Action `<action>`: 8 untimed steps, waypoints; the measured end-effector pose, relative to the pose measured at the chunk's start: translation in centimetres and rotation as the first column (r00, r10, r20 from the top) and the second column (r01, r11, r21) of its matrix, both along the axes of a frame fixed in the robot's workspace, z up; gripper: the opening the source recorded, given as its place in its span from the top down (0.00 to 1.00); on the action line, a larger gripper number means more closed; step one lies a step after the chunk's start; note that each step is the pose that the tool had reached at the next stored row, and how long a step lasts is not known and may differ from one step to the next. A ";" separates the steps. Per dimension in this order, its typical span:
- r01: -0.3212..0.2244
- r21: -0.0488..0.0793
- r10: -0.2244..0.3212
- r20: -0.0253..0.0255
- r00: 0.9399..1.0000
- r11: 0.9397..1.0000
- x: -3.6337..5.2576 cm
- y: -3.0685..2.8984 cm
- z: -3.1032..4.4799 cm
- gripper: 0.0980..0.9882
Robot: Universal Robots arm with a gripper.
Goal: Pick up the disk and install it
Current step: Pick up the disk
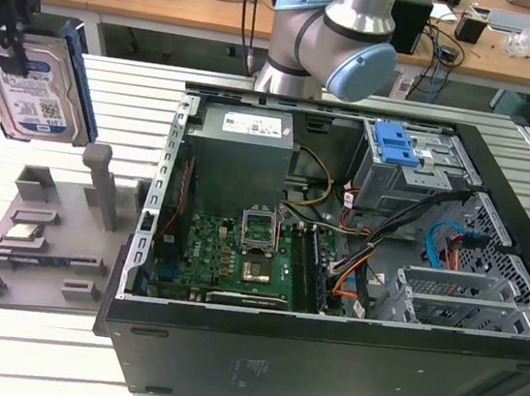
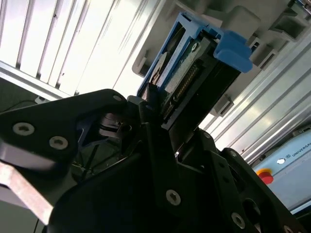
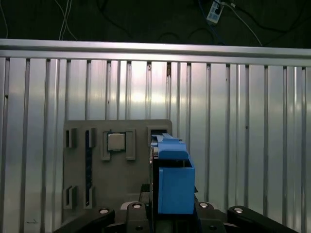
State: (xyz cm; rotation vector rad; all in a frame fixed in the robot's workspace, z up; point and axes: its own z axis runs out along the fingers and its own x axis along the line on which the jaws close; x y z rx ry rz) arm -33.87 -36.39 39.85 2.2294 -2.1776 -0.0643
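Above the slatted surface (image 1: 123,91), beside the open case (image 1: 322,362), the tool (image 1: 12,23) was clamped on the disk (image 1: 39,95), holding it upright over a grey fixture (image 1: 42,257). Pick-up looked done, install not begun; seating it would call for squaring its rails (image 1: 77,85) to the cage (image 1: 399,182).
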 end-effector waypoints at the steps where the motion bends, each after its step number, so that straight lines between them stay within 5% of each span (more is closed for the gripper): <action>1: 0.000 0.000 0.000 0.000 1.000 1.000 0.01 0.00 0.17 0.70; 8: 0.000 0.000 0.000 -0.001 1.000 1.000 0.04 0.00 1.87 0.70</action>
